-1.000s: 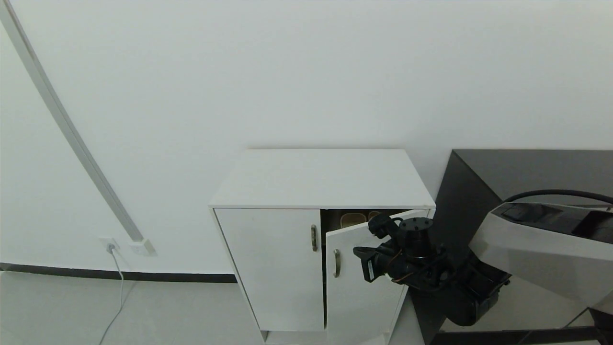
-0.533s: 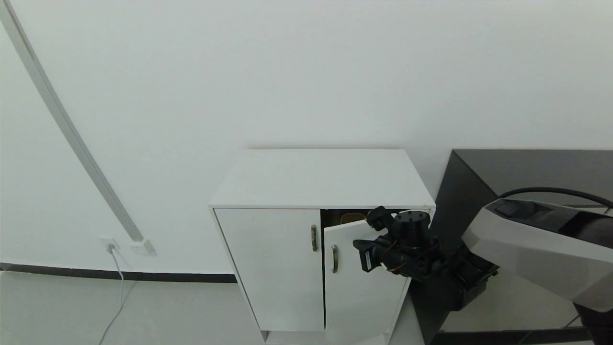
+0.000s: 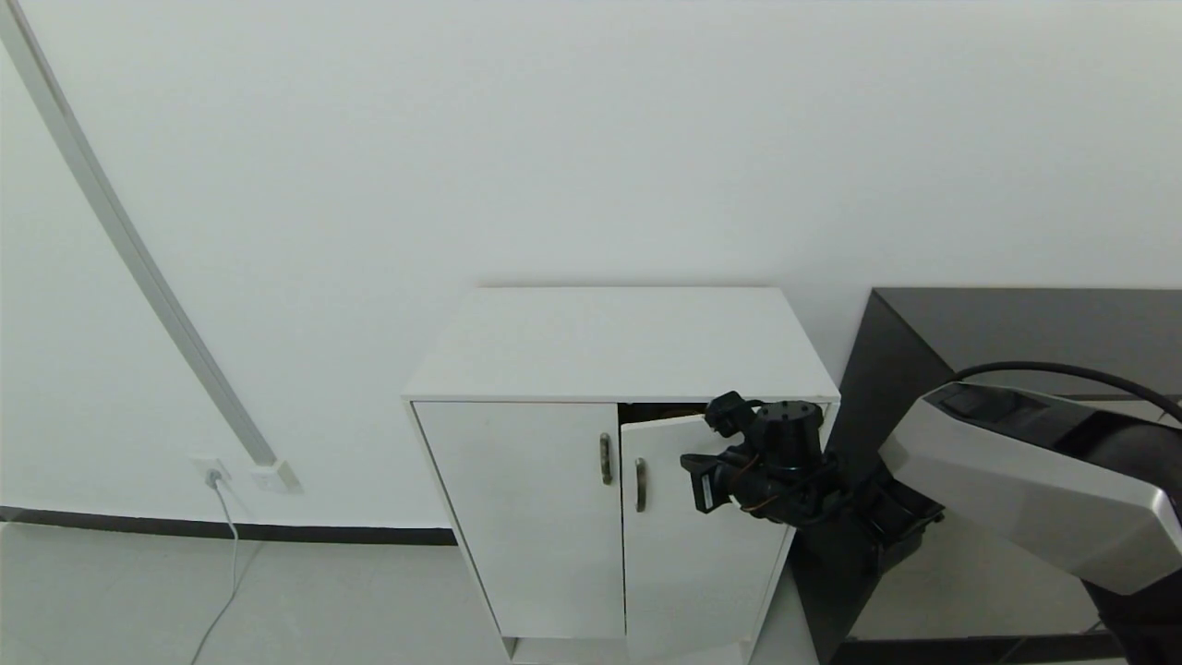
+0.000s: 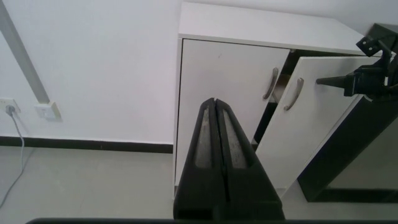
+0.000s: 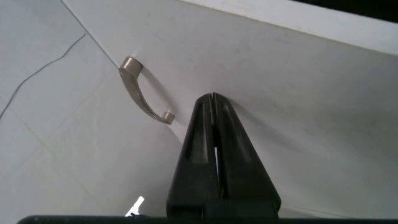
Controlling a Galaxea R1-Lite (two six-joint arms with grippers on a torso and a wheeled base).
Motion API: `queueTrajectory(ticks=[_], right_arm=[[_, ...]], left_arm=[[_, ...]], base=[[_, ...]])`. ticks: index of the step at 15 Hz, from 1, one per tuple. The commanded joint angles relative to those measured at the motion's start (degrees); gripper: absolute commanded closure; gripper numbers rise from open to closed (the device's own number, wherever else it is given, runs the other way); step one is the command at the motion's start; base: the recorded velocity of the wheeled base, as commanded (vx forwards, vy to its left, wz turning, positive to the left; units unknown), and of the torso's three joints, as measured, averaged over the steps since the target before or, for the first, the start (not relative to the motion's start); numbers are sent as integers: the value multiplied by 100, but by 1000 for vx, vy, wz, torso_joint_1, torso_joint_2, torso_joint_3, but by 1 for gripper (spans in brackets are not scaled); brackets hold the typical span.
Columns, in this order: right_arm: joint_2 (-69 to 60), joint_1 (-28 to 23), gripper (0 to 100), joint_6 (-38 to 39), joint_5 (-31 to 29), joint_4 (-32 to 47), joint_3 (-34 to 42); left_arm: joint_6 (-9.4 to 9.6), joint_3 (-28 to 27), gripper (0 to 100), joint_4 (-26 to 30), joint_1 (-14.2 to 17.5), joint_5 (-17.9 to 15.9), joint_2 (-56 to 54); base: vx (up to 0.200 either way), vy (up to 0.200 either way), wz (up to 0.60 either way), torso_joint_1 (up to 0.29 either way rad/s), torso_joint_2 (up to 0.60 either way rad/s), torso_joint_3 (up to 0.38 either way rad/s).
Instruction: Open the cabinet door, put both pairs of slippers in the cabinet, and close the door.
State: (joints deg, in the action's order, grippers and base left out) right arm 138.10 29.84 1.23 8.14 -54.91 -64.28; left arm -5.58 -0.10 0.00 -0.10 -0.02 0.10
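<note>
The white cabinet [image 3: 619, 342] stands against the wall with its left door [image 3: 517, 517] shut. Its right door [image 3: 702, 563] is slightly ajar, leaving a thin dark gap at the top. My right gripper [image 3: 691, 460] is shut with its tips [image 5: 214, 97] pressed flat on the right door's face, beside the metal handle [image 5: 144, 94]. From the left wrist view, the right gripper [image 4: 328, 81] touches the angled right door [image 4: 311, 130]. My left gripper [image 4: 214, 101] is shut and empty, held out in front of the cabinet's left door [image 4: 224, 106].
A black piece of furniture [image 3: 933, 332] stands right beside the cabinet. A wall socket with a cable [image 3: 214, 478] and a slanted conduit [image 3: 138, 259] lie to the left. Bare floor [image 3: 277, 600] spreads in front and to the left.
My right gripper has moved toward the cabinet, swinging the right door inward. The gap has shrunk to a sliver and the tan things seen inside are now covered.
</note>
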Motion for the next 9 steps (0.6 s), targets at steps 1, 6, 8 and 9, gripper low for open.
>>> queueTrajectory(ticks=[1, 6, 8, 9], right_arm=[[174, -22, 100, 0, -50, 6, -208], [350, -40, 100, -9, -190, 33, -524], [438, -75, 100, 0, -199, 112, -735], [446, -75, 100, 0, -199, 121, -753]], left_arm=[[-4, 1, 100, 0, 1, 2, 8], [-4, 1, 100, 0, 1, 2, 8], [-4, 1, 100, 0, 1, 2, 8], [-4, 1, 100, 0, -8, 2, 8]], base=[[0, 0, 0, 0, 0, 0], [0, 0, 0, 0, 0, 0], [0, 0, 0, 0, 0, 0], [0, 0, 0, 0, 0, 0]])
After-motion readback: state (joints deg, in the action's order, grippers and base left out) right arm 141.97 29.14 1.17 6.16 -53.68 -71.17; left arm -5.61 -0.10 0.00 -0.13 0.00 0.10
